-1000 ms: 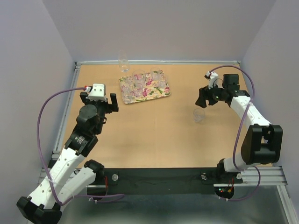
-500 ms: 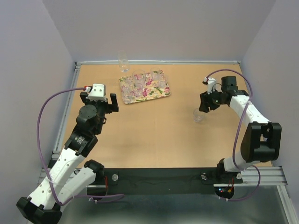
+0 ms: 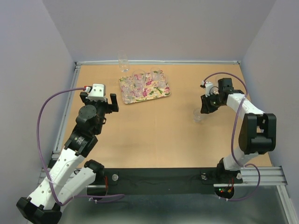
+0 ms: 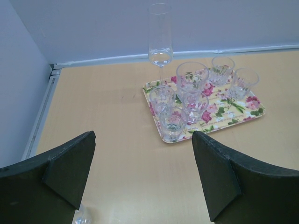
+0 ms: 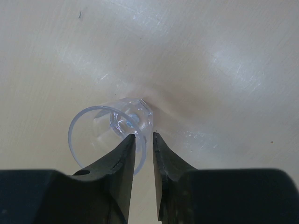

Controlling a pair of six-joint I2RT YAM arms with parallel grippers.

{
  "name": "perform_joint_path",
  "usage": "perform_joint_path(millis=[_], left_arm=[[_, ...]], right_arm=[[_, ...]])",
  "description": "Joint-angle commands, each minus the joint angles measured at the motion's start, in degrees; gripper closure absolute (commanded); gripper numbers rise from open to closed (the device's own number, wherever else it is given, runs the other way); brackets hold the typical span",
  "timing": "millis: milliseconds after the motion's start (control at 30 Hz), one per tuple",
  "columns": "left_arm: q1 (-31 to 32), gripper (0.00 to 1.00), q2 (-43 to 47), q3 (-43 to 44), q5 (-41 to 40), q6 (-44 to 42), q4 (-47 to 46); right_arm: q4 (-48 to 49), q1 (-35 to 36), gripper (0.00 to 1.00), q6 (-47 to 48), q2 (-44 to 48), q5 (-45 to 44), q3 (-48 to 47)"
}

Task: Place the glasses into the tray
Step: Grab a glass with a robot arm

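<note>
Down low at the right side of the table (image 3: 154,133) with the right pincer (image 5: 145,140), jaws at a narrow slit, not fully closed. Set astride the near wall of the lone glass (image 5: 100,133): one finger seemingly inside the rim, the other outside, with the wall's clear edge in the slit between them. Cannot tell a firm pinch from a mere touch. Glass upright on the bare wood, mouth up, lying mostly left of the fingertips in the wrist view and reaching just ahead of them. From above, right at the pincer's tips, on their left and toward the near edge, and well apart from the tray (image 4: 223,111).

Over on the left, hovering above the table with the left pincer (image 4: 144,136), jaws spread wide, holding nothing, facing the tray from some way off. On the tray, near the back edge of the table: six glasses (image 4: 195,107), all upright, in two loose groups — four toward the left end, two toward the right. At the tray's far left corner and also on it — a tall flute (image 4: 160,35), standing near the back wall.
</note>
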State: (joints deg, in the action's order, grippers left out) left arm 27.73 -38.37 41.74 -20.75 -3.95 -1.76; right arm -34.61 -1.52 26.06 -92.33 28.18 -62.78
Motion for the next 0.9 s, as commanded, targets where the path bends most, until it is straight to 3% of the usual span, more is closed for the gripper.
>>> perform_joint_path(millis=[0,67,167,467,867], left_arm=[[-0.2,0.04,1.1,-0.5,0.1,0.4,-3.4],[-0.3,0.04,1.2,-0.5,-0.1,0.4,-3.3],[-0.2,0.04,1.5,-0.4,-0.2,0.4,-3.4],[-0.2,0.04,1.9,-0.6,-0.6,0.4,-3.7],[-0.2,0.04,2.0,-1.1,-2.4,0.1,-4.0]], right_arm=[[-0.6,-0.2,0.8,0.1,-0.7,-0.8,-2.1],[-0.6,0.0,0.85,0.2,-0.6,-0.8,-2.0],[-0.6,0.3,0.99,0.7,0.1,-0.8,-2.1],[-1.5,1.4,1.0,2.8,2.9,0.9,-5.7],[-2.2,15.4,1.0,1.5,-4.9,-0.7,-19.7]])
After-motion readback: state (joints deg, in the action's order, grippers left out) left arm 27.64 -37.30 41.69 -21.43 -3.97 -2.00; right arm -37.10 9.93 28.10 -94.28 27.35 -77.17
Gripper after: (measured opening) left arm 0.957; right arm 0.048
